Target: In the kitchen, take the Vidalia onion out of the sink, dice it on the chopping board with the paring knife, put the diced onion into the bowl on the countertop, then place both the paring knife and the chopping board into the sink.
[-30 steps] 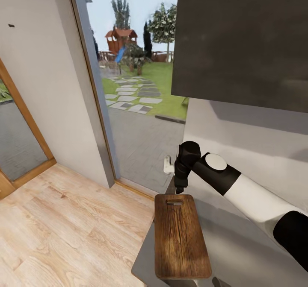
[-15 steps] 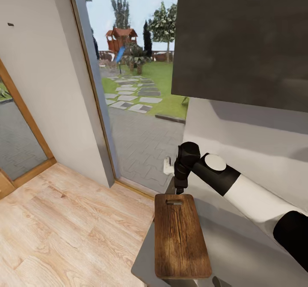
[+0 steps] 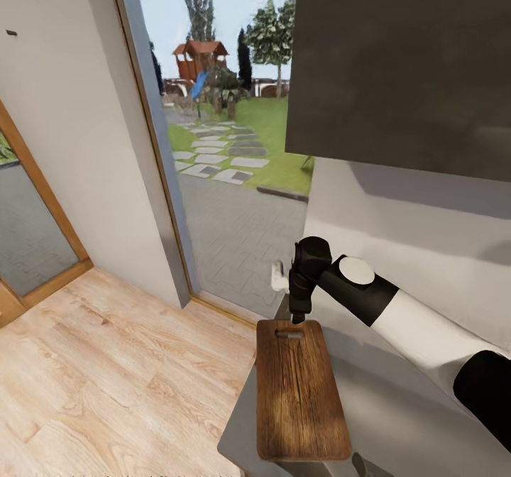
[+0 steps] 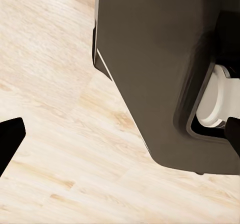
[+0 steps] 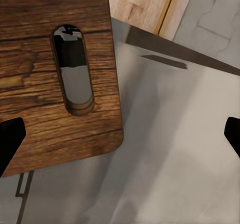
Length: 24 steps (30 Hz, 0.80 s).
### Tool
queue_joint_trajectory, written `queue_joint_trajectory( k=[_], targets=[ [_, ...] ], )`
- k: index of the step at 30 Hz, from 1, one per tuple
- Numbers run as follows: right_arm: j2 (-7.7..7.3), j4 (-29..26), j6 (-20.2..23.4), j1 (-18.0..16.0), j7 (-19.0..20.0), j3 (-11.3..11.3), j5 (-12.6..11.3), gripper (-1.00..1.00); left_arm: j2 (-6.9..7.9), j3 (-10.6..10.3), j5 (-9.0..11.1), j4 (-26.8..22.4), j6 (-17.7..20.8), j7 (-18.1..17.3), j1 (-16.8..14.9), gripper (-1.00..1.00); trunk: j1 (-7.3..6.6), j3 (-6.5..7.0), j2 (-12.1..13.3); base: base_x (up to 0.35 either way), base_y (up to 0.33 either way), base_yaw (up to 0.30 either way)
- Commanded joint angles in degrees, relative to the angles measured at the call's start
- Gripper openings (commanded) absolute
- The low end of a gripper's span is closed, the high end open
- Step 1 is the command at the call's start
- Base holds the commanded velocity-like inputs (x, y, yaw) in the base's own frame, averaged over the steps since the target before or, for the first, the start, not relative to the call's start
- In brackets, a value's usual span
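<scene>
The dark-brown chopping board (image 3: 298, 392) lies lengthwise on the grey countertop (image 3: 411, 413), close to its left edge. Its slot-shaped handle hole (image 5: 73, 69) is at the far end. My right gripper (image 3: 297, 315) points down just above that far end. In the right wrist view the right gripper (image 5: 120, 139) is open, its fingertips spread wide over the board's corner (image 5: 100, 129) and bare countertop (image 5: 175, 154). My left gripper (image 4: 120, 139) hangs open over the wood floor beside the robot's dark base (image 4: 160, 59). The onion, paring knife, bowl and sink are out of view.
A black upper cabinet (image 3: 404, 65) hangs over the counter's back wall. A tall glass pane (image 3: 227, 179) to the left looks onto a garden. Pale wood floor (image 3: 106, 377) spreads left of the counter's edge. A small white fitting (image 3: 279, 276) sits near the gripper.
The head view has shifted slightly, so the scene sits a little higher. The right gripper's tip now stands a bit closer to the board's far end.
</scene>
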Motion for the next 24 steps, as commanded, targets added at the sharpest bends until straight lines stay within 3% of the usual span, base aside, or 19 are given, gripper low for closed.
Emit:
queue_joint_trajectory(
  k=[1,24],
  targets=[
    [-0.03,-0.1,0.55,-0.07,0.41,0.13,0.37,1.0,-0.01,0.33,0.03,-0.09,-0.07,-0.07,0.02,1.0,0.03,-0.18,-0.11,0.0,0.0,0.0],
    [-0.03,-0.1,0.55,-0.07,0.41,0.05,0.37,1.0,-0.01,0.31,0.02,-0.09,-0.07,-0.07,0.02,1.0,0.03,-1.81,-0.11,0.0,0.0,0.0]
  ],
)
